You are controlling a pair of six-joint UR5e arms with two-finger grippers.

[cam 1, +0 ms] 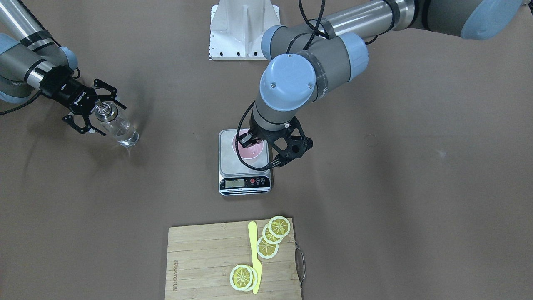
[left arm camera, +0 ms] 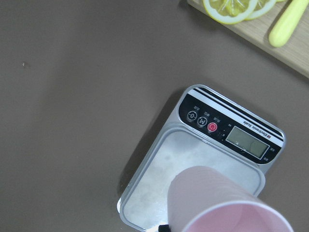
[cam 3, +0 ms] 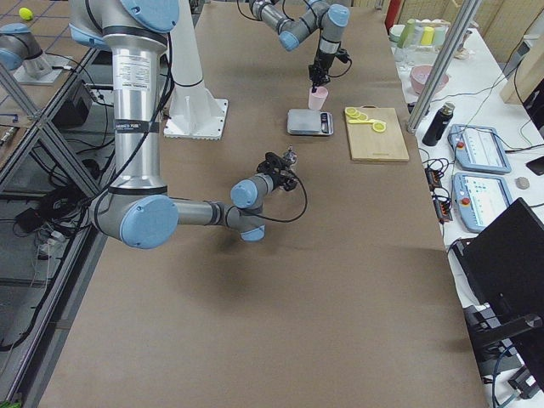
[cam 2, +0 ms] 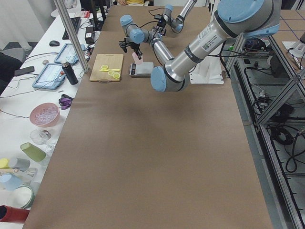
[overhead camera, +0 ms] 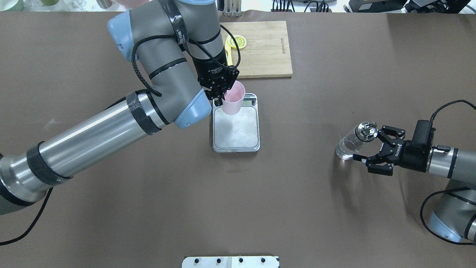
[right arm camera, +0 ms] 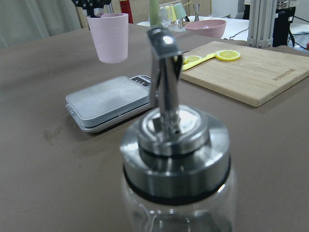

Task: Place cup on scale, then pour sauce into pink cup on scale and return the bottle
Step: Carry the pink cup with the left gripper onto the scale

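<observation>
Status: pinching cup point(overhead camera: 233, 101) by the rim with left gripper point(overhead camera: 219, 97), fingers clamped on its wall, hanging it clear above scale point(overhead camera: 236, 128), not yet touching down. Straddling bottle point(overhead camera: 349, 146) neck with right gripper point(overhead camera: 366, 143), fingers spread, gripping nothing; leaving bottle upright on the table, well apart from the scale. Risking a tip or bounce if releasing from this height. Possibly sitting off-centre over the platform, hard judging from these angles. Risking toppling the bottle if closing skewed on the metal cap. Seeing open table around both grippers; noting only cutting board point(overhead camera: 267, 48) just beyond the scale, ahead of the left gripper.
</observation>
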